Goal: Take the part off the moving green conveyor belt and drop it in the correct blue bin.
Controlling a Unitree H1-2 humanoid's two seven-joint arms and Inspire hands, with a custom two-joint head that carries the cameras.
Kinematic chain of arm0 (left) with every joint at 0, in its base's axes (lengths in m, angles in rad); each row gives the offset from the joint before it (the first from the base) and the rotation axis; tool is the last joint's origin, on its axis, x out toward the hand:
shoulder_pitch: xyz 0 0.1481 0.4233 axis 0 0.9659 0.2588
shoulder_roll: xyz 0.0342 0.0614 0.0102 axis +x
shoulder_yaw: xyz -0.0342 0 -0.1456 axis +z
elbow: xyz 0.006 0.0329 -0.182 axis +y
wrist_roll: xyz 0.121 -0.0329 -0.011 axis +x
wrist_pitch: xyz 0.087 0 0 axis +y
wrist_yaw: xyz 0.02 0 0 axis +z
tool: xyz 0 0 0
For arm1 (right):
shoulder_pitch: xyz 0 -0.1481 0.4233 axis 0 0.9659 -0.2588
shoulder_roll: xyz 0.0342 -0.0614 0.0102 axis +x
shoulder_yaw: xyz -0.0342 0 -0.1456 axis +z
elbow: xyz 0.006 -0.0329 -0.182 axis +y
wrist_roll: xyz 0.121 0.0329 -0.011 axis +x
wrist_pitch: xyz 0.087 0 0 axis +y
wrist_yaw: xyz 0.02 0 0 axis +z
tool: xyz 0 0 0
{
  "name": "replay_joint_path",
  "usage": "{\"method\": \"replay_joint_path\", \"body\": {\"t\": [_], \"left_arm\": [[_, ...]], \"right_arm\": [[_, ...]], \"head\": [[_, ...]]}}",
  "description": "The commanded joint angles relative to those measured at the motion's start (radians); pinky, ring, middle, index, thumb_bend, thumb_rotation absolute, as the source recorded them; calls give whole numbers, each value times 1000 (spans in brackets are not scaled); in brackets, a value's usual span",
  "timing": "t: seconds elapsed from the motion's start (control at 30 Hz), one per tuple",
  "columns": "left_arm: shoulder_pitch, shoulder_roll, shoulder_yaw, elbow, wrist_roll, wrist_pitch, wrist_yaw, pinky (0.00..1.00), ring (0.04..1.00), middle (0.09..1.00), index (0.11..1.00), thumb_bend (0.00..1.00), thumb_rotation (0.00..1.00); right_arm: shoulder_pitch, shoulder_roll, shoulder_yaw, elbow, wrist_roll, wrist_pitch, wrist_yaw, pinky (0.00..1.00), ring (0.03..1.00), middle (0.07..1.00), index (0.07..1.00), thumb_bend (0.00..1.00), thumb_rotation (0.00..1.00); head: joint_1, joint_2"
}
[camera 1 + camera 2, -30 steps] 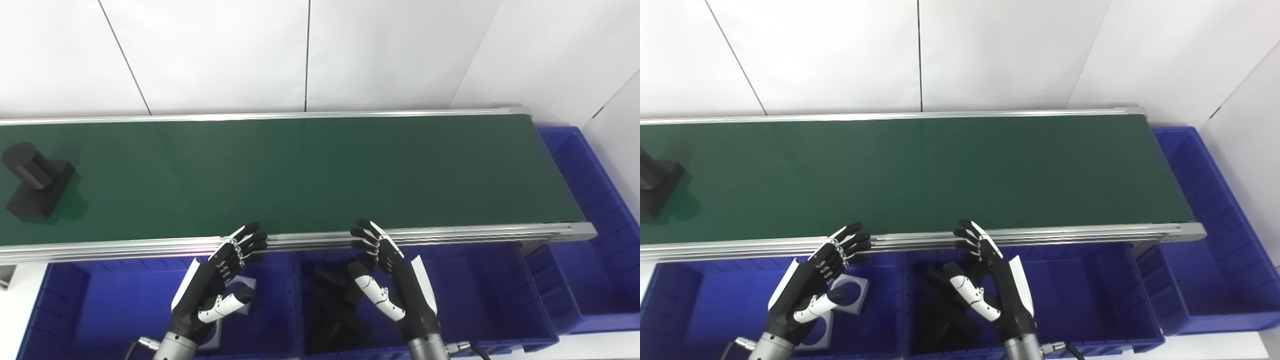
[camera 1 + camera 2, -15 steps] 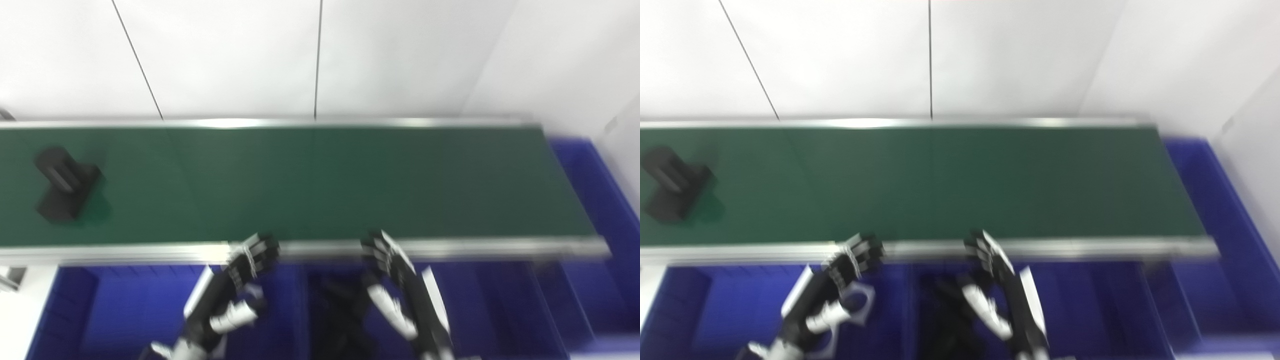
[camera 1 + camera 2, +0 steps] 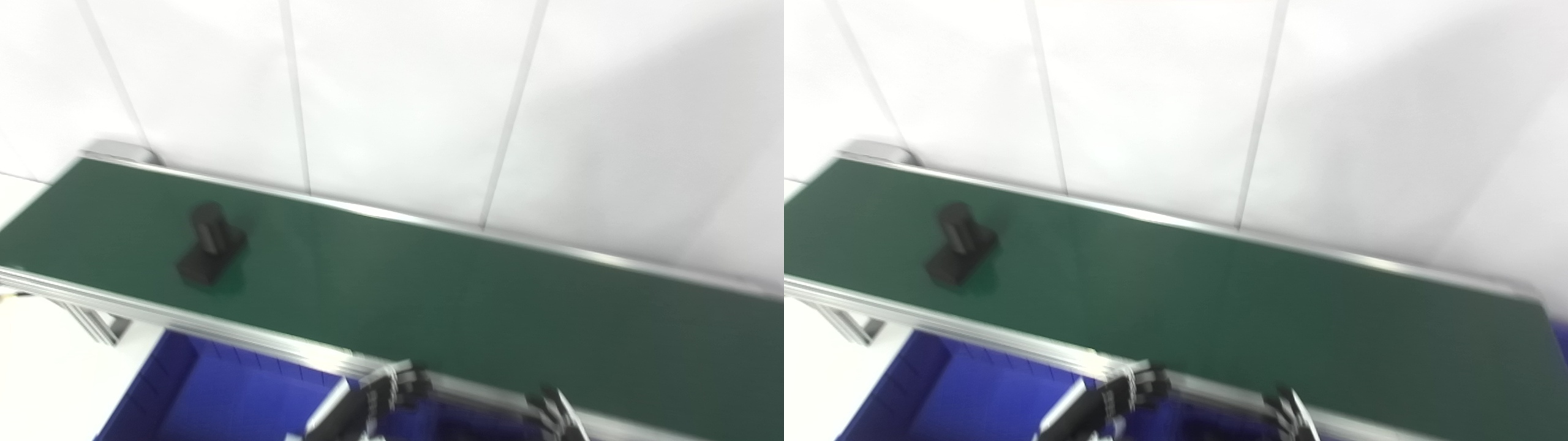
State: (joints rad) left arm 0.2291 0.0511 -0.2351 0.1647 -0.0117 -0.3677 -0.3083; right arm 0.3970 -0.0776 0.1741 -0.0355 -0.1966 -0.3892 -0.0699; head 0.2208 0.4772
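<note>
A black part (image 3: 211, 245), a block with a cylinder on top, lies on the green conveyor belt (image 3: 441, 300) near its left end; it also shows in the right eye view (image 3: 961, 245). Both hands sit low at the belt's near rail, far right of the part. My left hand (image 3: 383, 401) shows its extended fingers, empty and apart. Only the fingertips of my right hand (image 3: 554, 416) show at the bottom edge, extended and empty. The picture is blurred.
A blue bin (image 3: 233, 392) lies under the belt's near rail at the lower left. The belt's metal frame and leg (image 3: 92, 321) stand at the left end. A white panelled wall runs behind the belt.
The camera has swung left and up, so the whole picture shifted and the hands are mostly cut off. The part has ridden rightward along the belt.
</note>
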Motion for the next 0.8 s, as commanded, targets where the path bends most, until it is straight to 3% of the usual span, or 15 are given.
{"method": "replay_joint_path", "body": {"t": [0.0,0.3,0.77], "left_arm": [[-20,-15,-1,-8,4,-39,18,743,784,808,838,889,554],[-43,-34,-8,42,10,-62,31,721,769,799,828,917,551],[-65,-52,-13,75,21,-66,45,719,770,796,821,936,541]], "right_arm": [[-7,3,-6,-13,15,-55,5,684,769,833,907,490,831],[-24,-12,-16,6,22,-68,10,678,778,841,923,477,874],[-38,-26,-28,-10,39,-75,20,693,791,845,936,512,900]], "head": [[3,-3],[73,-42],[79,-53]]}}
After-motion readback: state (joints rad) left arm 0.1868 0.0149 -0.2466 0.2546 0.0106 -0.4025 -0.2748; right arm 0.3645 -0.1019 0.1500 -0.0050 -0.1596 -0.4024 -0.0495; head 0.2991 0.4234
